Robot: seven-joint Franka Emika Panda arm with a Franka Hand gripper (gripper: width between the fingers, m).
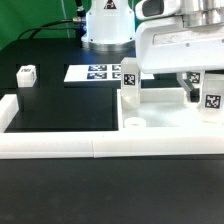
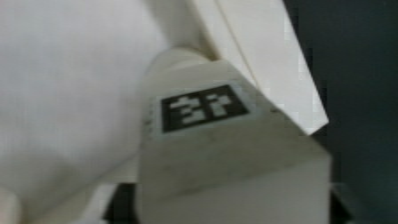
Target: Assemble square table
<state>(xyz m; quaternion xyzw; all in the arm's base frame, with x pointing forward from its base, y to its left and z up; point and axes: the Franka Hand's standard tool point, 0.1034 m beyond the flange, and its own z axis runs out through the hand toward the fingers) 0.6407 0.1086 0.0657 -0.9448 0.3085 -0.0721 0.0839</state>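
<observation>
The white square tabletop slab (image 1: 160,108) lies flat at the exterior view's right. One tagged leg block (image 1: 129,85) stands upright on it, and another (image 1: 211,96) stands at its right end. A loose leg block (image 1: 25,75) lies far left on the black table. My gripper (image 1: 190,80) hangs low over the slab's right part, beside the right leg. In the wrist view my gripper (image 2: 228,205) is closing on a white tagged leg block (image 2: 205,110). The dark fingers (image 2: 125,205) are around it, and the slab (image 2: 71,90) lies behind.
The marker board (image 1: 95,72) lies flat behind the slab, near the robot base (image 1: 105,25). A long white border rail (image 1: 100,147) runs along the front and turns up the left side (image 1: 10,112).
</observation>
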